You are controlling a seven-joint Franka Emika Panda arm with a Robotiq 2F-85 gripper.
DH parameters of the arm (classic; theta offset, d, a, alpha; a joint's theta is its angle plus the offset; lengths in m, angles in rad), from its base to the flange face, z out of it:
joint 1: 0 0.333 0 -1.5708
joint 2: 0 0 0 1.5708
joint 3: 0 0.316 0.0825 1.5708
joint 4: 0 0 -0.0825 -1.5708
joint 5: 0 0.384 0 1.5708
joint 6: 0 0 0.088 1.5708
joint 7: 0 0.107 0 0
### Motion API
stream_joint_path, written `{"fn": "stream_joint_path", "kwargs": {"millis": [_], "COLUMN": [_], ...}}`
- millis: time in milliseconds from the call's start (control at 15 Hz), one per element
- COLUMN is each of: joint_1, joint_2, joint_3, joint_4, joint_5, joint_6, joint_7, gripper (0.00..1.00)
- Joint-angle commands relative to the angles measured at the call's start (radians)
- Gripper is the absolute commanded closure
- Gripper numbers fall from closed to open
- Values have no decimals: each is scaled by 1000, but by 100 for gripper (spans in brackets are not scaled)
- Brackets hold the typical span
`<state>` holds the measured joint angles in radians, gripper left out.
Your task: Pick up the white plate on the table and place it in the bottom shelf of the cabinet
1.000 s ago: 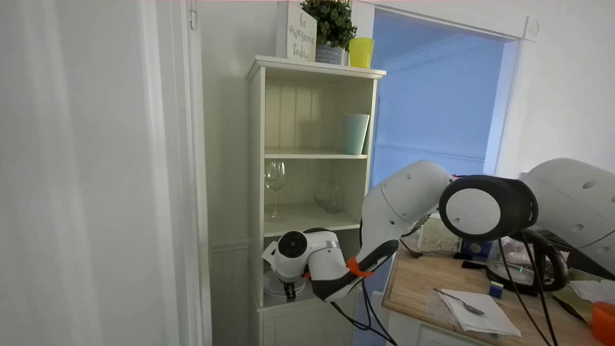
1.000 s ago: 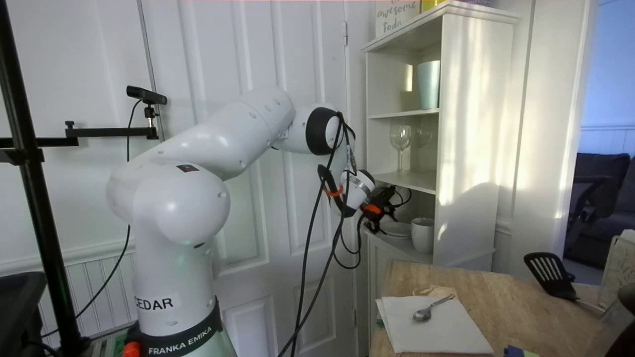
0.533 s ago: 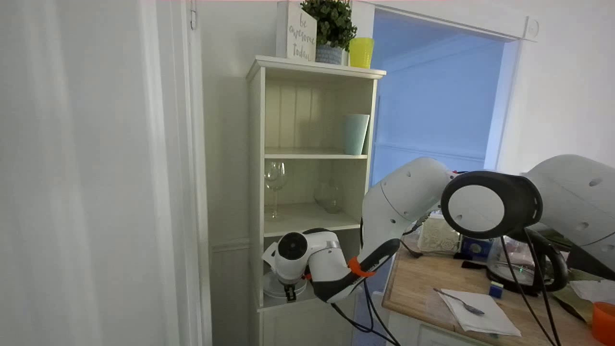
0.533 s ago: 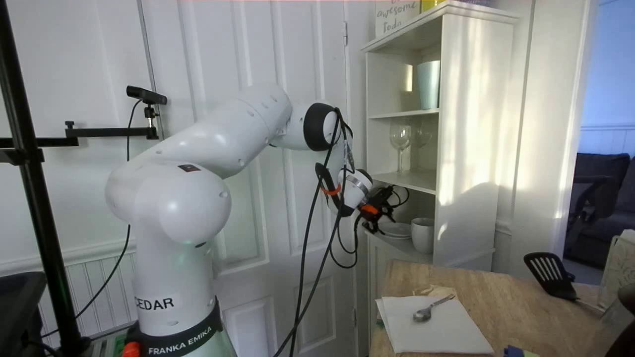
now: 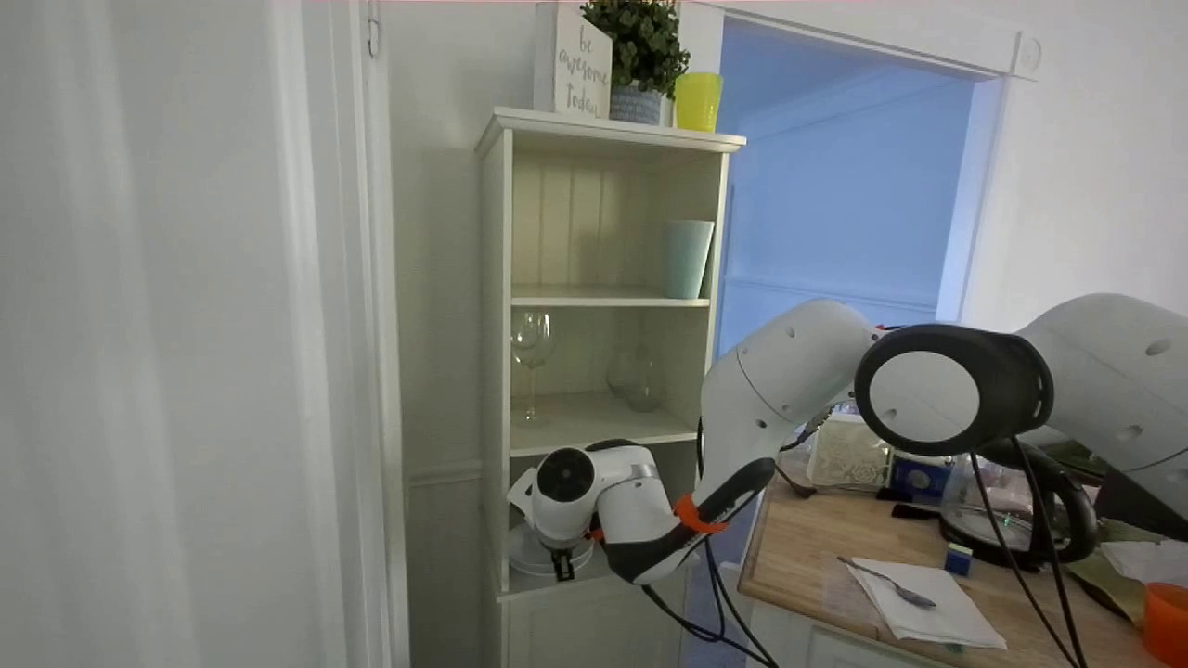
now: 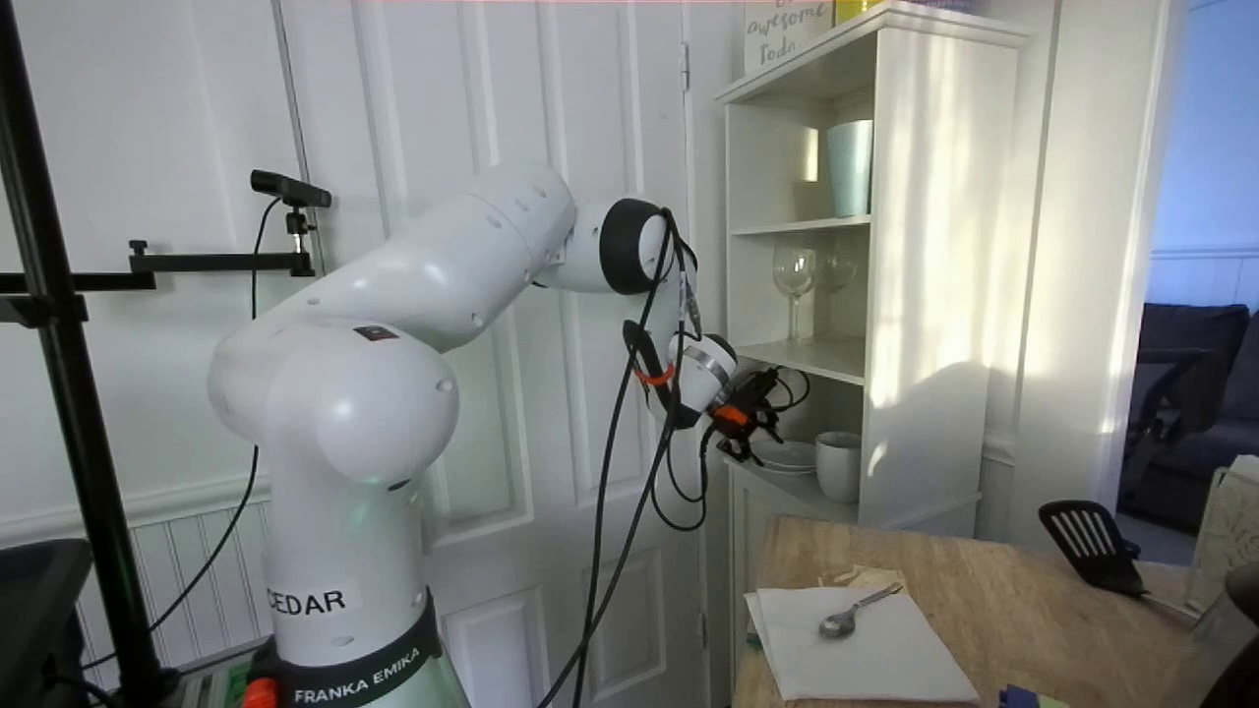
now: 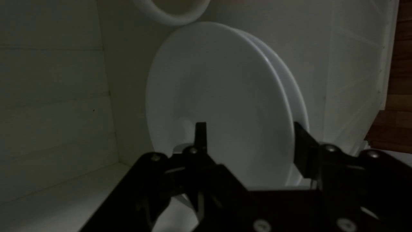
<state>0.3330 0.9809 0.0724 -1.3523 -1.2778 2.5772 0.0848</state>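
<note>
We see the white plate (image 7: 222,93) atop another plate (image 7: 289,82) on the bottom shelf (image 7: 307,58) (presumably saving room); in the wrist view, the unclosed hand (image 7: 251,137) straddles the upper rim towards four o'clock, perhaps for adjusting.

The wrist view is very dark. There the white plate (image 7: 222,90) looks grey, and the gripper (image 7: 249,130), near 6 o'clock, is almost black and fuzzy. Both exterior views are brighter. In an exterior view, bright stripes shine on the cabinet (image 6: 944,246) at 2 o'clock, with a soft shadow below, and the robot arm (image 6: 393,295) has shiny spots at 9 o'clock. In an exterior view, the doorway (image 5: 845,195) glows blue at 2 o'clock.
</note>
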Motion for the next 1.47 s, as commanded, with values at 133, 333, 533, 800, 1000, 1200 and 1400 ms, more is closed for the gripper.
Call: {"fn": "stream_joint_path", "kwargs": {"millis": [133, 333, 533, 800, 1000, 1200, 1400], "joint_1": [10, 8, 7, 12, 17, 32, 36], "joint_2": [-62, -73, -83, -88, -89, -98, -103], "joint_3": [-10, -7, -8, -16, -28, -49, -60], "joint_4": [-43, -50, -53, -52, -47, -50, -57], "joint_5": [11, 17, 17, 4, -21, -54, -78], "joint_6": [-31, -36, -40, -39, -18, -9, 9], "joint_7": [-17, -27, -30, -12, 20, 71, 101], "gripper": [32, 29, 21, 26, 29, 28, 27]}}
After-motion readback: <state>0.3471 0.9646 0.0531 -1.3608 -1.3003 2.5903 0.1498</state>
